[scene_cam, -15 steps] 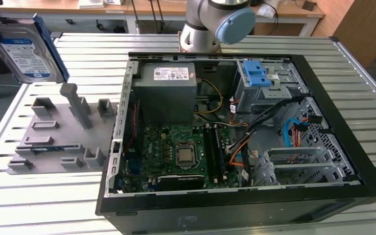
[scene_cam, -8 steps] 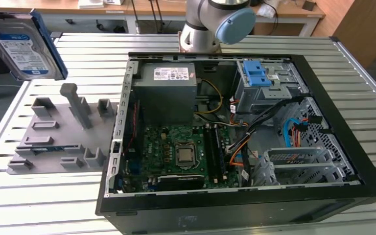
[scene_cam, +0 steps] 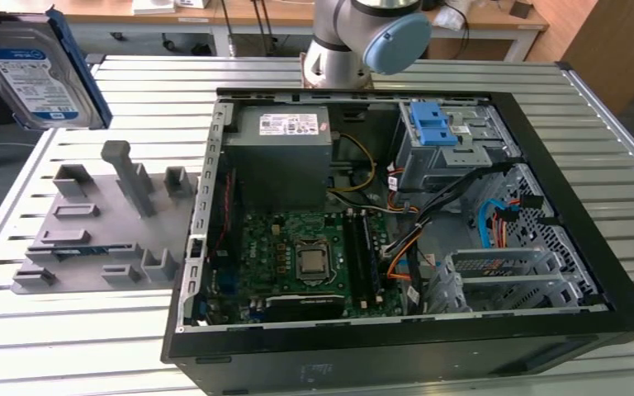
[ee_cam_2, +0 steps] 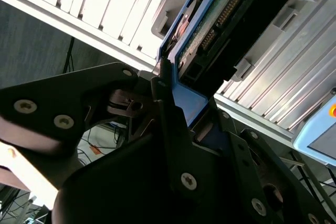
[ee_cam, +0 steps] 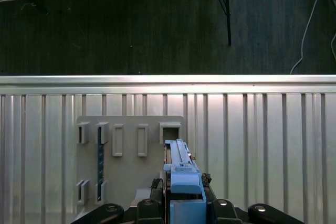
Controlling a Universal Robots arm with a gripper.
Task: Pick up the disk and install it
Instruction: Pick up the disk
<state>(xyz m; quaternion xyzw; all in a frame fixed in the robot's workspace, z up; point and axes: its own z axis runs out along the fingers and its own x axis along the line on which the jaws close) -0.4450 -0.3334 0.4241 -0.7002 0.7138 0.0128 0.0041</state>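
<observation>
The black gripper (ee_cam: 185, 209) is clamped on the blue tab of the flat silver-grey hard disk (scene_cam: 36, 74) in its blue plastic bracket; the disk, bearing a white-and-blue printed label, hangs above the grey slotted holder plate (scene_cam: 86, 239), apart from it; an open black computer case (scene_cam: 405, 359) lies just beside that plate.

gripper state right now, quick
gripper: closed, holding the disk by its blue bracket
</observation>
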